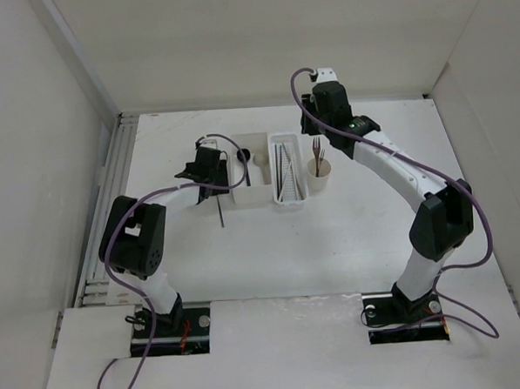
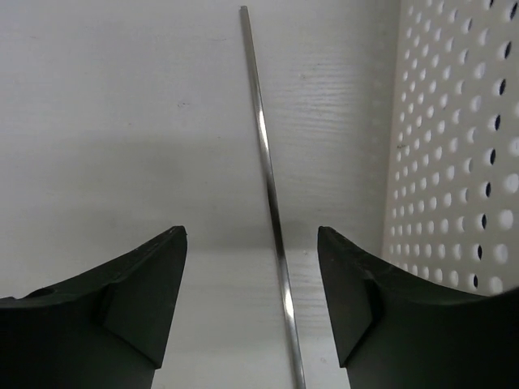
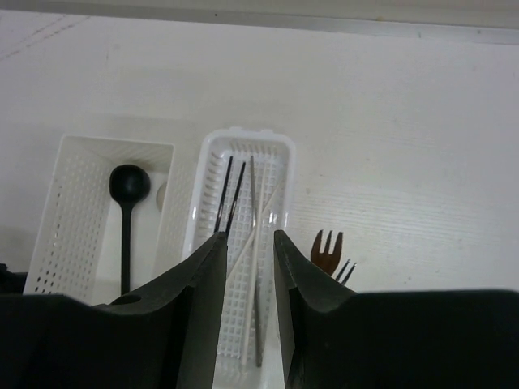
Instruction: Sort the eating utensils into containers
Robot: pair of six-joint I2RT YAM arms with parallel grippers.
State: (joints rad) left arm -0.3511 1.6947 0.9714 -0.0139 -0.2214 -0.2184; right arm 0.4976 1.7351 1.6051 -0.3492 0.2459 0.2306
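1. Chopstick [image 2: 272, 203], thin and dark with a shine along it, lies flat on the white table [image 1: 332, 234] in the gap of the left gripper [image 2: 251, 235]. The black fingers [image 2: 138, 300] stand wide apart on either side and touch nothing.
2. Seen from above, that same chopstick [image 1: 219, 205] lies alone just outside the near left corner of the white square box [image 1: 239, 189], with the left gripper [image 1: 205, 169] over its far end. The wrist view shows the box's perforated wall [image 2: 446, 146] close on the right.
3. Inside the box lie a black spoon [image 3: 128, 203] and, beside it, a beige spoon [image 1: 261, 159].
4. The right gripper [image 3: 247, 239] hangs above the narrow perforated tray [image 3: 247, 139]. Its fingers [image 3: 207, 284] are a little apart, with only a slim gap, and nothing is pinched between them.
5. In the tray lie two dark chopsticks [image 3: 231, 190] side by side along its length and pale ones [image 3: 253, 203] crossing each other.
6. Just right of the tray stands the small cream cup [image 1: 320, 183]. A brown fork [image 3: 327, 247] and a darker fork [image 3: 347, 270] stand in it, tines up.
7. The two arms are well apart, the left at the box and the right at the tray.
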